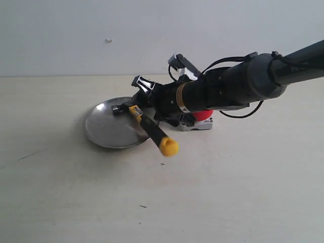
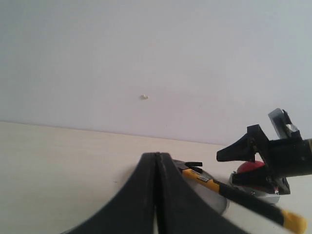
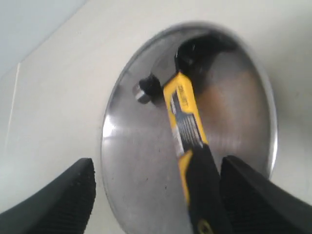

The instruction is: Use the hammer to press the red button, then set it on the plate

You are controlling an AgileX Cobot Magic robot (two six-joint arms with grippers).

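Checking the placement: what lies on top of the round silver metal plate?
The small claw hammer: dark head on the plate, black yellow-tipped handle jutting over the rim. Nothing else shows; the surface beneath the hammer is hidden.

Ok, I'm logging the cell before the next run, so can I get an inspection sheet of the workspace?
Surface: pale table, a few tiny dark specks.
Job's things: hammer, head on the plate, handle out over its rim; red button beside, partly behind the right arm.
Clutter: nothing seen.
Grippers: right claw open astride the handle; left claw shut, holding nothing.
Cables: black cable looped along the right arm.
Surroundings: plain pale wall, one small mark.
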